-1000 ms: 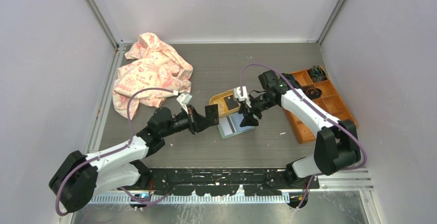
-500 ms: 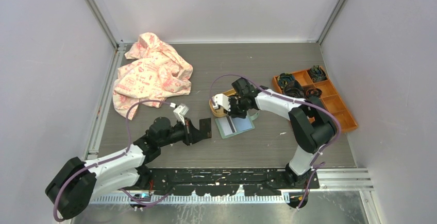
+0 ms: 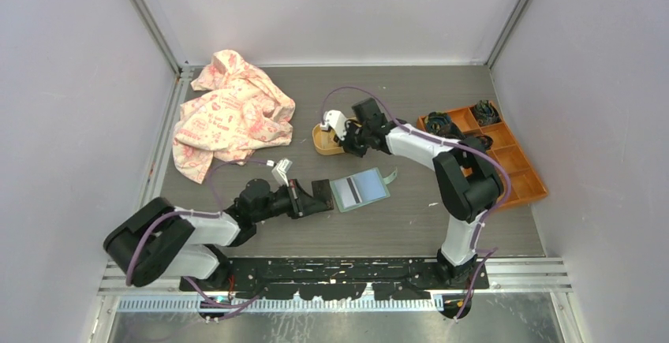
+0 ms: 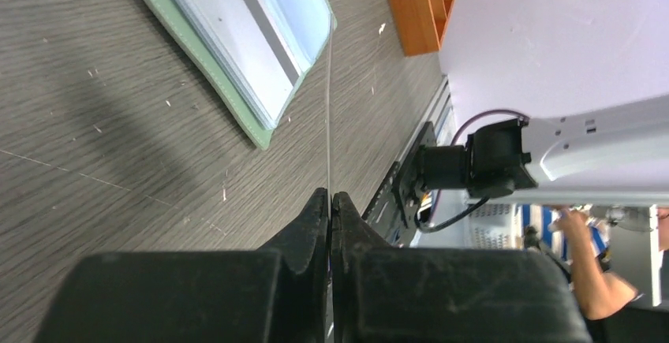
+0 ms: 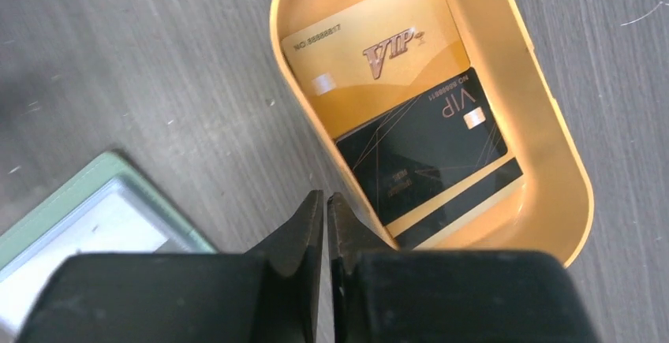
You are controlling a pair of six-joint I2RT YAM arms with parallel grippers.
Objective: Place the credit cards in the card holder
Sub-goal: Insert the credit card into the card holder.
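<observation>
Overhead view: the left gripper [image 3: 309, 199] is seen low over the table [image 3: 410, 106], clamped on a black card [image 3: 321, 194] whose far edge lies just beside the left edge of the open card holder [image 3: 359, 189]. The right gripper [image 3: 345, 134] is stationed at the yellow-orange oval tray [image 3: 322, 143], apart from the holder. Left wrist view: the jaws are closed on the card, which is seen edge-on as a thin line projecting straight ahead from the fingertips. The holder lies ahead, mostly to the left of that line, with a striped card [image 4: 237, 39] already seated in it. Insertion is judged to be the step in hand. It is best done with the card rolled flat to the table, its leading edge lined up with a free slot mouth, and slid in shallowly so that the holder is not pushed away. Right wrist view: the jaws are together just outside the tray's near wall, with nothing visible in their grip. A gold VIP card [image 5: 371, 43] and a black VIP card [image 5: 426, 150] lie inside the tray, just beyond the fingertips, not yet transferred.
</observation>
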